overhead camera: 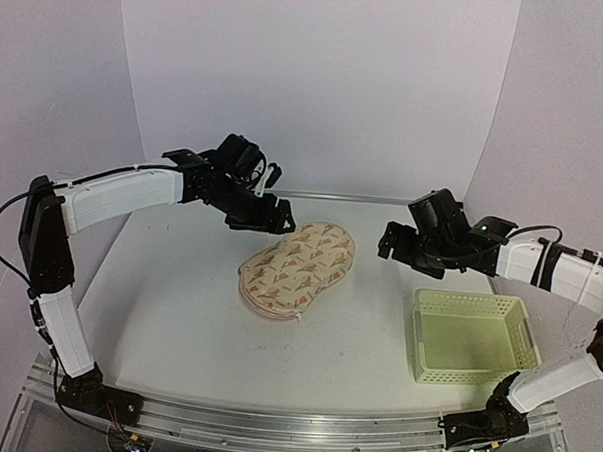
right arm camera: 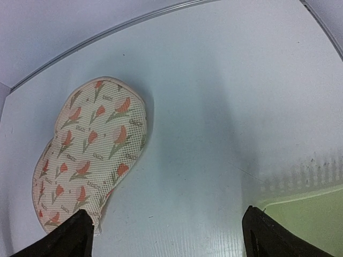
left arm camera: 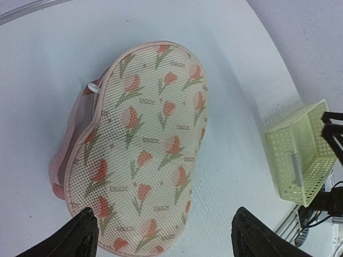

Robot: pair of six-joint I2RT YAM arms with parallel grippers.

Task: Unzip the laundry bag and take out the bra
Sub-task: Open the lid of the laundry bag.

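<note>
- My left gripper (overhead camera: 279, 223) hung above the far end of the laundry bag (overhead camera: 298, 269), its fingers (left arm camera: 80, 235) spread wide with nothing between them.
- From my left wrist, the laundry bag (left arm camera: 144, 144) lay flat on the white table (left arm camera: 236, 96), printed side up, with a pink edge along its left side.
- My right gripper (overhead camera: 389, 246) hovered well apart from the bag, to its right, beyond the far side of the yellow-green basket (overhead camera: 472, 336).
- Its fingers (right arm camera: 69, 238) were spread apart too and gripped nothing.
- From my right wrist, the bag (right arm camera: 88, 152) lay at the left and a corner of the basket (right arm camera: 305, 209) at the lower right.
</note>
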